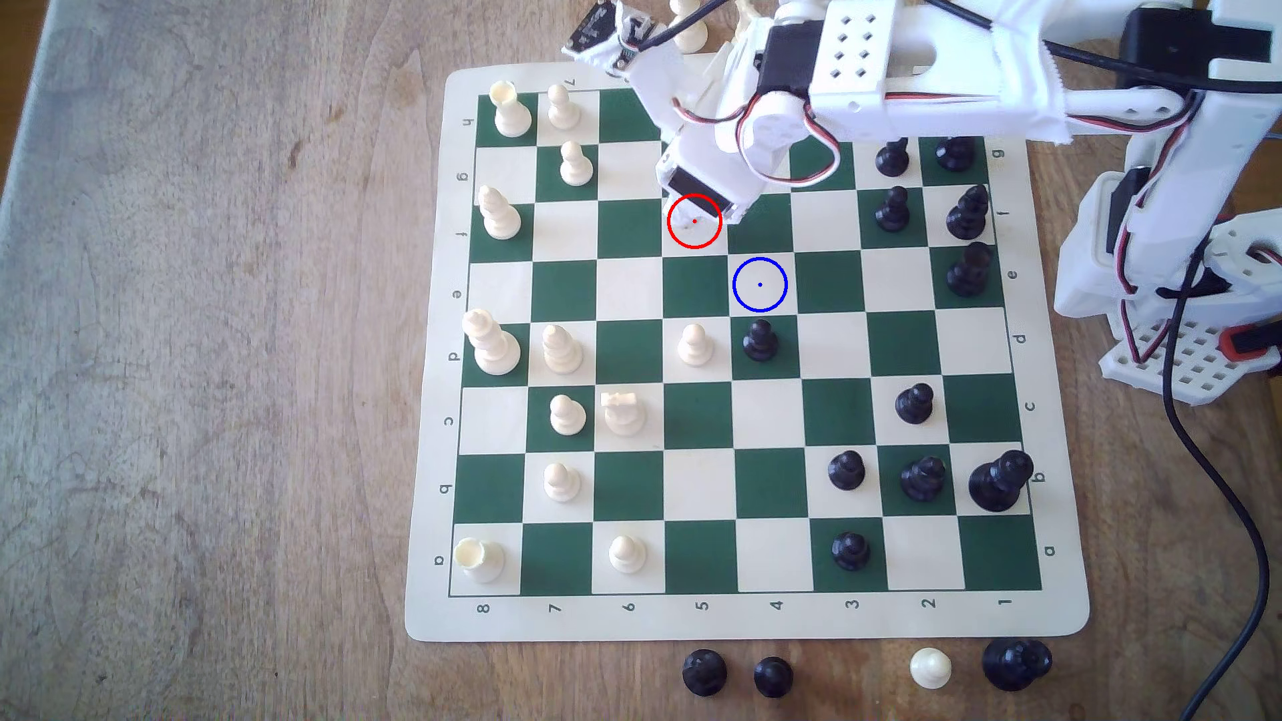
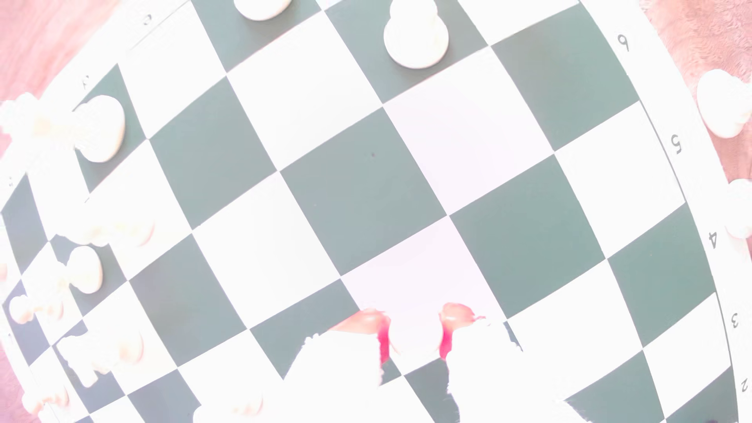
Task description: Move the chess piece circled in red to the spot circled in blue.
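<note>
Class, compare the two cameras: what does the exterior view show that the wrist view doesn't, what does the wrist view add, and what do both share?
Exterior view: the red ring at the arm's tip, the blue-ringed square, a black pawn on the square next to it, and spare black pieces off the board.
Wrist view: the pincer close up, fingertips apart above a cream square. Glare hides whether anything sits between them.
Both: the green-and-cream board and cream pieces.
</note>
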You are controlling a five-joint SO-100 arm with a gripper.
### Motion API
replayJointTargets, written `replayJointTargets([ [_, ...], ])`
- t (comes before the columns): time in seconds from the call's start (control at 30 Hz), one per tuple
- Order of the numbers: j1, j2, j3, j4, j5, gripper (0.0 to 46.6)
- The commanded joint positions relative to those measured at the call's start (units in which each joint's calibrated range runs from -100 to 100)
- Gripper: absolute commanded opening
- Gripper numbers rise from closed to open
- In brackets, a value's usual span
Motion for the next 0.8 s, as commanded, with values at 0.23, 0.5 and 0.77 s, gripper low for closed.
replayJointTargets([
  [0.23,-3.2,-19.9,10.1,0.7,1.0,2.1],
  [0.5,-5.0,-25.9,19.4,1.3,2.0,2.1],
  [0.77,-7.4,-27.3,27.4,-1.5,1.9,2.1],
])
